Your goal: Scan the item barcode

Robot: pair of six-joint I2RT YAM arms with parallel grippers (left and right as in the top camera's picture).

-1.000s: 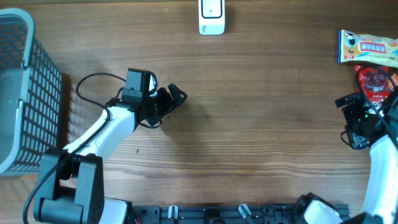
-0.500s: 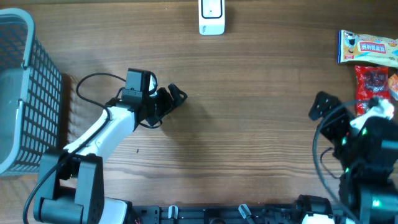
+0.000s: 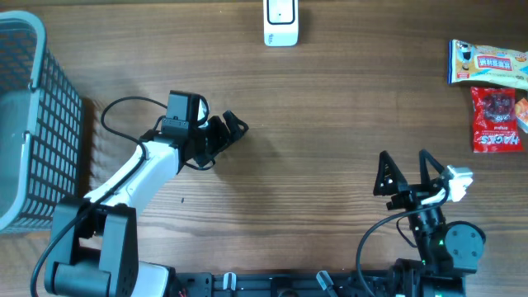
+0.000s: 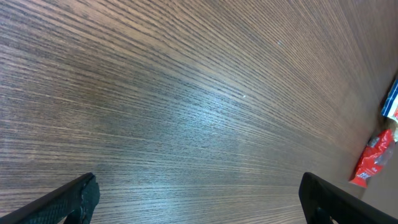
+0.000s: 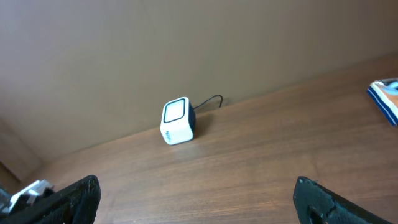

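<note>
Brown wood-grain desk (image 3: pixel 330 107) carries everything. At its right edge the red packet (image 3: pixel 497 120) lies flat, its far end touching or slightly overlapping a yellow-and-white packet (image 3: pixel 488 62) — either could be the item to scan, and neither is held. No barcode shows on them, so I cannot tell which face bears it. At the middle of the far edge stands the scanner (image 3: pixel 281 23), well apart from both packets. Near the near edge the right gripper (image 3: pixel 406 172) hangs with jaws spread wide and empty, well short of the packets. Left of centre, the left gripper (image 3: pixel 231 136) is equally wide and empty over bare wood.

Risks, as I judge them: a grab at one packet may drag the other or nudge it off the right edge, since they lie so close. Slick wrap could also slip from a thin pinch on the long carry to the scanner, or show it the wrong face.

Along the left edge stands the basket (image 3: pixel 58 124) — nothing shows inside the part in view.
</note>
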